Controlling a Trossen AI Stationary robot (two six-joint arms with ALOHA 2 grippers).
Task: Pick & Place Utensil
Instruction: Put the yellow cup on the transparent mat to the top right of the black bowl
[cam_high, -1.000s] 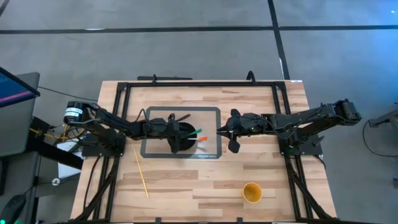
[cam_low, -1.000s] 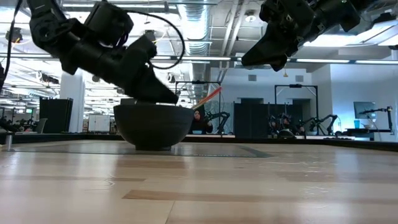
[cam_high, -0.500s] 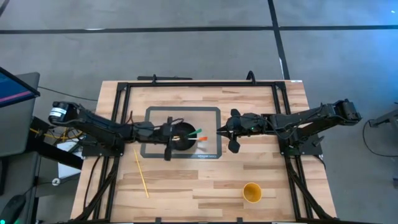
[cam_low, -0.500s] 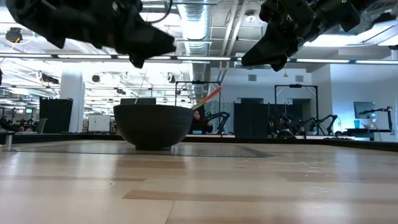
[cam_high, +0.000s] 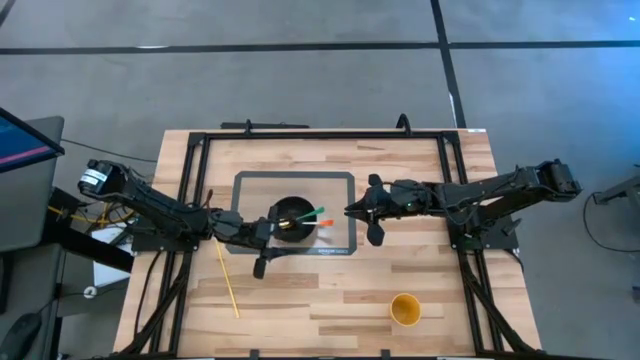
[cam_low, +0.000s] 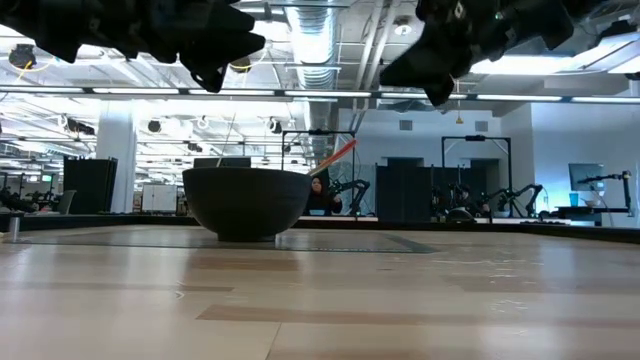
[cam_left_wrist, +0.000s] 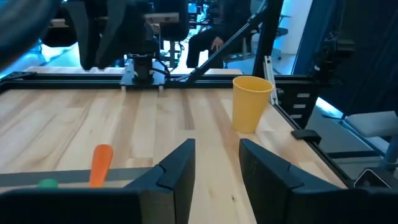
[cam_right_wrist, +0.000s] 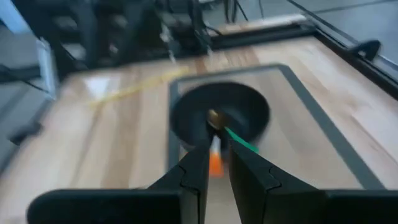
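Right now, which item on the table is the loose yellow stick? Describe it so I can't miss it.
Start at the grey mat holding the black bowl mid-table. Left of the mat's near corner, a thin yellow stick lies flat on bare wood. Unlike the yellow cup, it is long and slender.

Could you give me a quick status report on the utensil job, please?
Left pincer open, empty, beside the black bowl. Right pincer near-shut, empty, at the mat's right edge. Orange and green utensils rest in bowl. Nothing in the way.

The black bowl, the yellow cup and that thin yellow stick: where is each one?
black bowl (cam_high: 292, 213): high view, on its rim
yellow cup (cam_high: 405, 309): high view, on its open top
thin yellow stick (cam_high: 227, 278): high view, mid-length, lying on the table
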